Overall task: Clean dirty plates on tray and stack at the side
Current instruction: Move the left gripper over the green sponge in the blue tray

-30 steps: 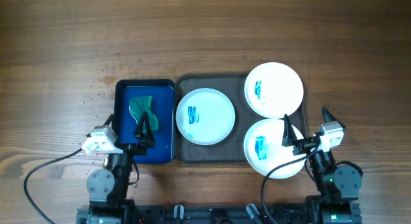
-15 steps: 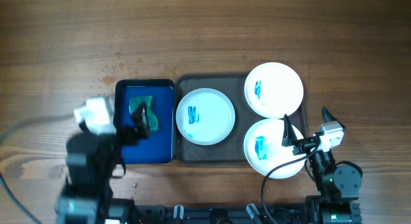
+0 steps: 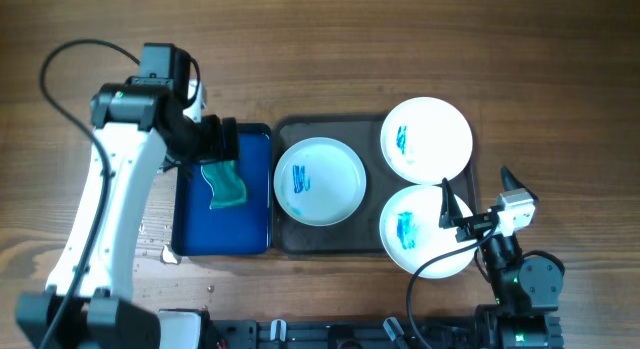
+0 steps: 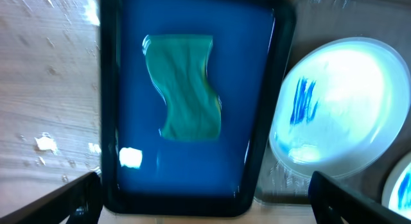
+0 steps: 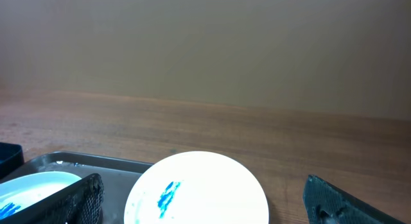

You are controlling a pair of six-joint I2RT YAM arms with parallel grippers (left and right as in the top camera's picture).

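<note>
Three white plates smeared with blue sit on the dark tray (image 3: 370, 244): one at the left (image 3: 320, 181), one at the far right (image 3: 427, 139), one at the near right (image 3: 420, 229). A green cloth (image 3: 226, 184) lies in the blue bin (image 3: 200, 239); it also shows in the left wrist view (image 4: 186, 86). My left gripper (image 3: 225, 144) hangs open over the bin's far end, above the cloth; its fingertips frame the left wrist view (image 4: 205, 198). My right gripper (image 3: 475, 199) is open and empty at the tray's near right, by the near plate (image 5: 196, 189).
Water drops spot the wooden table left of the bin (image 3: 145, 154). My left arm (image 3: 110, 199) stretches along the bin's left side. A black cable (image 3: 440, 259) runs over the near right plate.
My left arm has shifted a little toward the bin's far end and turned its gripper down. The cloth, plates and right arm have not moved.
</note>
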